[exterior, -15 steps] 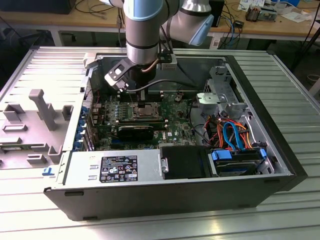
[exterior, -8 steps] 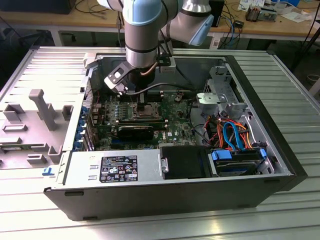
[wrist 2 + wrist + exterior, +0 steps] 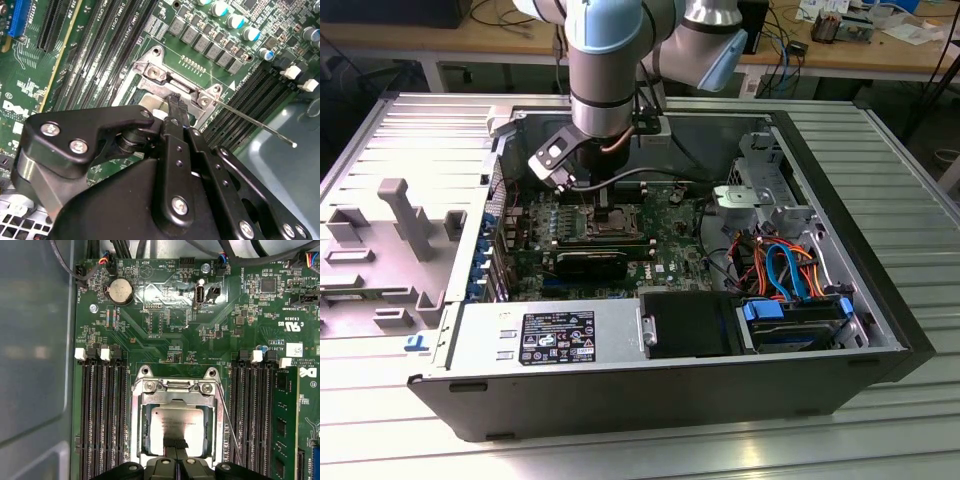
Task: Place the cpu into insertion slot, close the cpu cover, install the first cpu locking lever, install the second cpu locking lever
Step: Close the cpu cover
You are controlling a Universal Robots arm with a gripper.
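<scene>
In the exterior view the arm's wrist stands over the flat green motherboard inside the open grey metal computer case. The black two-fingered gripper reaches down onto the socket and covers part of it, and the socket is hard to make out. Case walls ring the board. A bundle of orange and blue cables lies toward the exterior view's right, well apart from the gripper.

In the second wrist view the gripper hides most of the socket behind its own black linkage. Its fingers are pressed together with nothing visible between them. The thin wire locking lever slants free above the long black memory slots.

In the first wrist view the small square silver-grey cpu lies in the socket. The thin silvery metal cpu cover lies flat around it. The gripper sits over one edge of the cpu and hides it there. The locking lever runs just beside the cover. Memory slots flank the socket closely on both sides.
</scene>
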